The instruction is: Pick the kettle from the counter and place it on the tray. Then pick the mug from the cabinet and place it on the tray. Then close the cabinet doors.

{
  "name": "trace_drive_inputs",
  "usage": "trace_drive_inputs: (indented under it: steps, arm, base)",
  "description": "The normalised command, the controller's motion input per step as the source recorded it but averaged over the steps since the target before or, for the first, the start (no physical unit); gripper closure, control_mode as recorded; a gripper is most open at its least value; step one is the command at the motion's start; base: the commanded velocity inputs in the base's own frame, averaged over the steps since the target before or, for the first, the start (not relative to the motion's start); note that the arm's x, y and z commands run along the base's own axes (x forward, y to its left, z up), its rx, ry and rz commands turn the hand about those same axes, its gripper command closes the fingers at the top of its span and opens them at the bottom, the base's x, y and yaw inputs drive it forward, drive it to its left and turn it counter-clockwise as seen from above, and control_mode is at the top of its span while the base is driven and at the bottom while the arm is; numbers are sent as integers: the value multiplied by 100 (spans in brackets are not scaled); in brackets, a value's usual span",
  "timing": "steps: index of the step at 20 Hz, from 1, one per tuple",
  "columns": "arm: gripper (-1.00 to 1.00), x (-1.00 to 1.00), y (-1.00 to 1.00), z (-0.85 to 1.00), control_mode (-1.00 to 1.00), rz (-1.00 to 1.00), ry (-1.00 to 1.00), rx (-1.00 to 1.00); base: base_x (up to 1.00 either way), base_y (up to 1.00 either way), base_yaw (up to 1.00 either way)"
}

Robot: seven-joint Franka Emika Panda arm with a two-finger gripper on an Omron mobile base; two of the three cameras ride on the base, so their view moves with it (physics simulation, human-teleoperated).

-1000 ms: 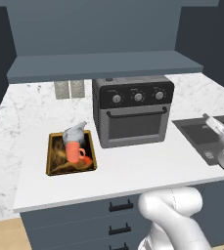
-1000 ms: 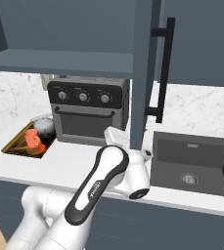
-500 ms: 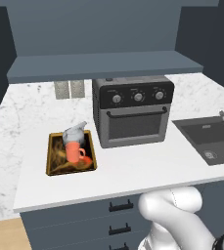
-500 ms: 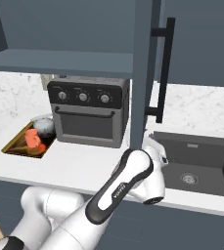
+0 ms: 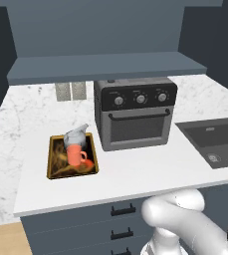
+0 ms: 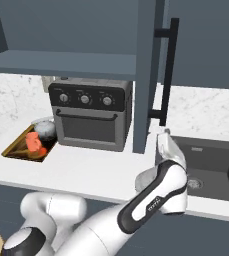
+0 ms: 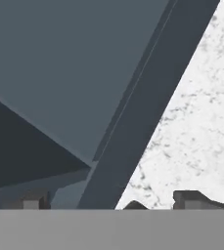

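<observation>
The kettle (image 5: 75, 134) and the mug (image 5: 74, 155) both sit on the tray (image 5: 53, 158), which lies on the counter (image 5: 135, 172) left of the black oven (image 5: 135, 118), so what is left, by my judgement, is the closing of the cabinet doors. The relation that matters is between the gripper (image 6: 164, 134) and the open cabinet door (image 6: 147, 75): in the right base view the hand stands just right of the door's lower edge and just below the foot of its long vertical black bar handle (image 6: 168, 70), so the door lies to the hand's left and above, its long axis upright. In the hand view the door's edge (image 7: 147, 102) runs as a slanted band close ahead, with marble wall to its right. Whether the fingers are parted or closed I cannot tell; nothing shows between them. Against half a second ago, the forearm has swung to the right, from in front of the oven past the door toward the sink, and in the left base view the hand has left the right edge of the picture.
</observation>
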Motion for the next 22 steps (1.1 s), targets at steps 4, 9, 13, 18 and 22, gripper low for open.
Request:
trace_drive_inputs:
  steps: [4,9,13,18,22]
  arm:
    - [-100,-11,-55,0,-100,0,-13,25]
    - [-100,-17,-45,21,-100,0,-17,19]
    - [-100,-24,-10,52,-100,2,-20,1]
    - [-100,-8,4,58,-100,11,-12,-9]
    - [-100,-7,14,57,-100,17,-14,-17]
  base:
    - [0,0,0]
    - [0,0,0]
    - [0,0,0]
    - [0,0,0]
    - [0,0,0]
